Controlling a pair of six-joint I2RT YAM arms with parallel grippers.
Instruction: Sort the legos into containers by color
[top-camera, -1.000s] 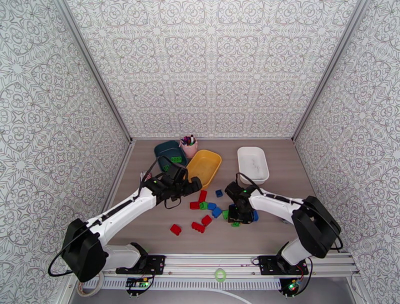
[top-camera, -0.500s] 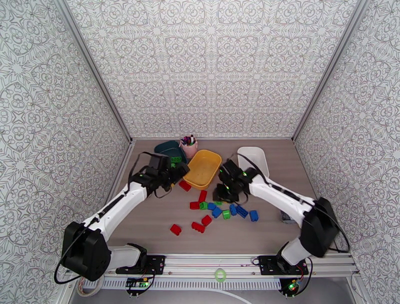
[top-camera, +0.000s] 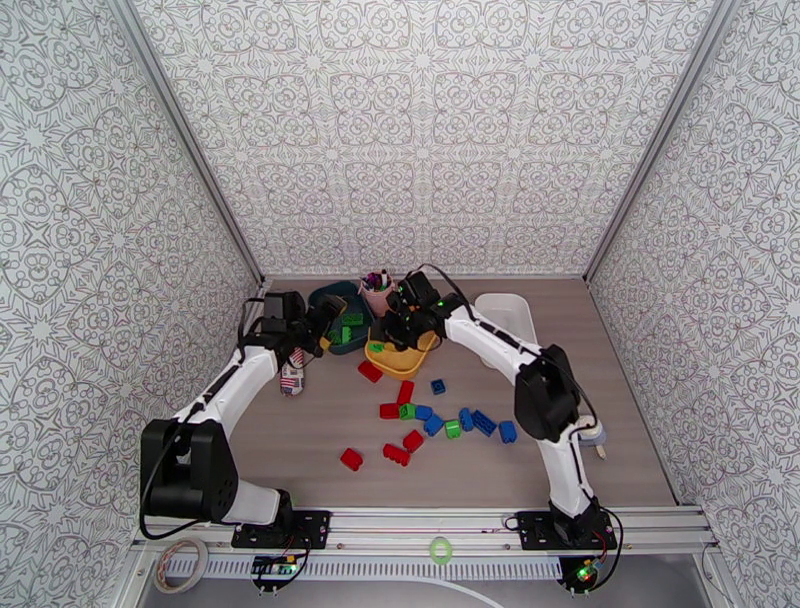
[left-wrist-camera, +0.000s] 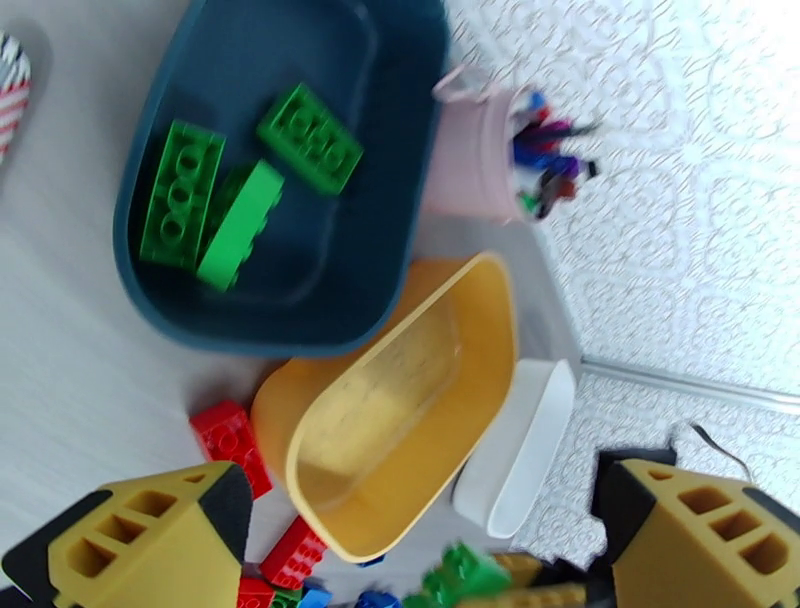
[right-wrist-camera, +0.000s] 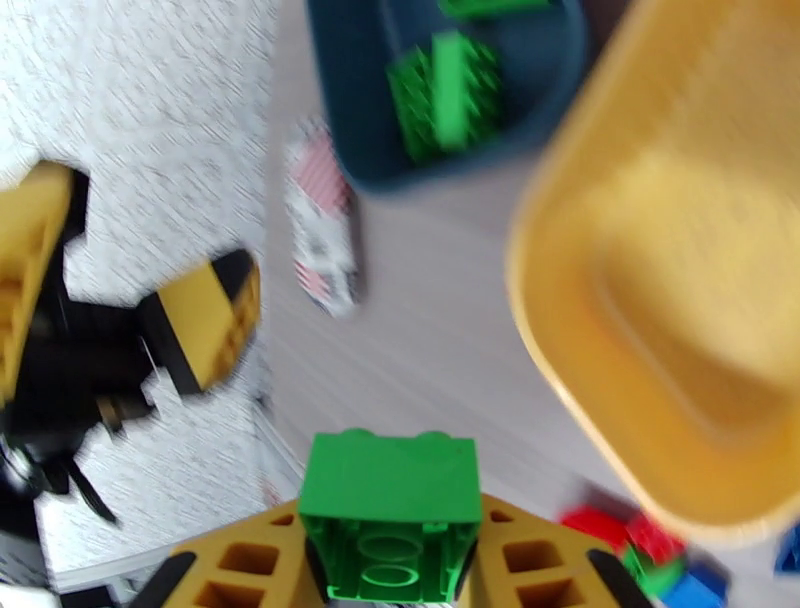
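Note:
The dark teal tray (left-wrist-camera: 300, 250) holds three green legos (left-wrist-camera: 235, 205); it also shows in the top view (top-camera: 328, 297) and the right wrist view (right-wrist-camera: 380, 130). My left gripper (top-camera: 325, 320) hovers at its near edge, open and holding nothing, with its yellow fingers (left-wrist-camera: 150, 540) spread wide. My right gripper (right-wrist-camera: 390, 560) is shut on a green lego (right-wrist-camera: 390, 515) and hangs over the near left end of the yellow tray (top-camera: 400, 362), beside the teal one. The yellow tray (left-wrist-camera: 400, 400) looks bare inside. Red, blue and green legos (top-camera: 430, 415) lie loose on the table in front of the trays.
A pink cup of pens (top-camera: 377, 293) stands behind and between the teal and yellow trays. The white tray (top-camera: 512, 318) sits at the back right. A striped red-white object (top-camera: 292, 380) lies left of the pile, under my left arm. Patterned walls close in on three sides.
My right arm lifted a green lego from the pile and swung back-left over the yellow tray. My left arm drew back-left from the pile to the teal tray, staying open.

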